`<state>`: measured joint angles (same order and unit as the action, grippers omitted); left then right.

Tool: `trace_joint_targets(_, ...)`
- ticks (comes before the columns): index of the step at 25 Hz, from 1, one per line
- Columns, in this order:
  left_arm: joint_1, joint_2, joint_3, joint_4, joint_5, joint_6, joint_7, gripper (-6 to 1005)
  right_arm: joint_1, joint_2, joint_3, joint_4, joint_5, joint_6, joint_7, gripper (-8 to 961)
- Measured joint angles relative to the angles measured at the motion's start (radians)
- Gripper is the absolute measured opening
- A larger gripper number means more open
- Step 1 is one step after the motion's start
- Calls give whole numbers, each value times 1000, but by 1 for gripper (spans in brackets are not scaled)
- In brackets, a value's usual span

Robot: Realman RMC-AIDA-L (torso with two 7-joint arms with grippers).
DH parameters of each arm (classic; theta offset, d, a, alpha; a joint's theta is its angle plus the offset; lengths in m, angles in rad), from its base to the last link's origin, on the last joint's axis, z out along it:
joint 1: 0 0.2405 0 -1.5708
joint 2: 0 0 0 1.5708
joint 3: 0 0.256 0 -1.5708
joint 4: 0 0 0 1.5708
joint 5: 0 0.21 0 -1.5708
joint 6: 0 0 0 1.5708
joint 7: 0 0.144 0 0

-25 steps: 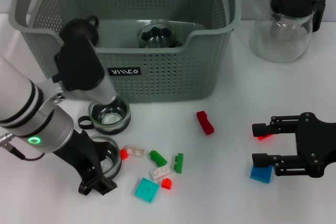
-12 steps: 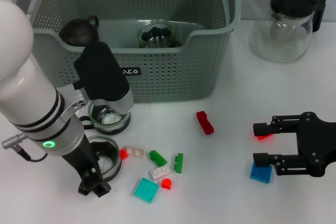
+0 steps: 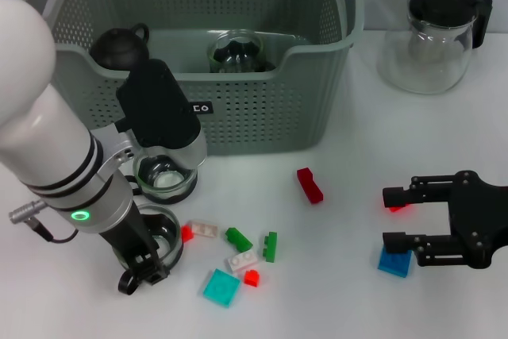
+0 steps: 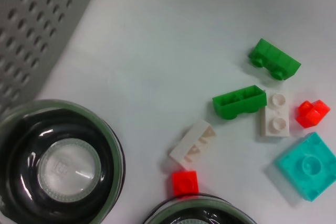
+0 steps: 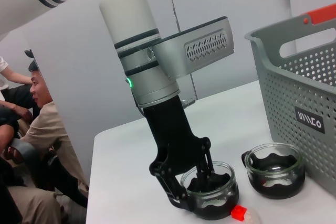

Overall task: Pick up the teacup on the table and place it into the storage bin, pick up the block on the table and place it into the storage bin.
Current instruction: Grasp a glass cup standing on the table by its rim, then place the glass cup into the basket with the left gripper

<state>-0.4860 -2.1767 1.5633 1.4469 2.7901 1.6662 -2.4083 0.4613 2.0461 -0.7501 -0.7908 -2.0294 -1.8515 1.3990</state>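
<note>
left gripper (image 3: pixel 147 263) | I have dropped it onto the near teacup (image 3: pixel 159 236) by the storage bin (image 3: pixel 317 77), jaws straddling its wall, not yet clenched | right gripper (image 3: pixel 397 216) parked above bench, jaws spread | lift next.

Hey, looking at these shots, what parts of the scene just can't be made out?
- Head view: the left gripper at the near teacup is mostly hidden by its own arm, so its grip is unclear.
- Head view: the storage bin floor is largely hidden by its front wall.
- Left wrist view: the near teacup is cut off by the frame edge.
- Head view: the blue block and a red piece lie partly under the right gripper.
</note>
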Motion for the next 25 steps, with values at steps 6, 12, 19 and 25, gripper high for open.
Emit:
trace_joint_targets(6, 0, 1, 1, -1, -1, -2, 7, 449, -1, -1, 0, 0, 0, 0, 0, 686)
trace_joint_targets(12, -4, 5, -77, 2, -60, 54, 64, 218, -3, -3, 3, 0, 0, 0, 0, 685)
trace_joint_targets(19, -54, 19, -509, -72, -337, 303, 342, 38, -3, -1, 10, -1, 0, 0, 0, 685)
trace_joint_targets(25, -114, 130, -811, -430, -764, 391, 506, 48, -1, 1, 13, -1, 0, 0, 0, 685)
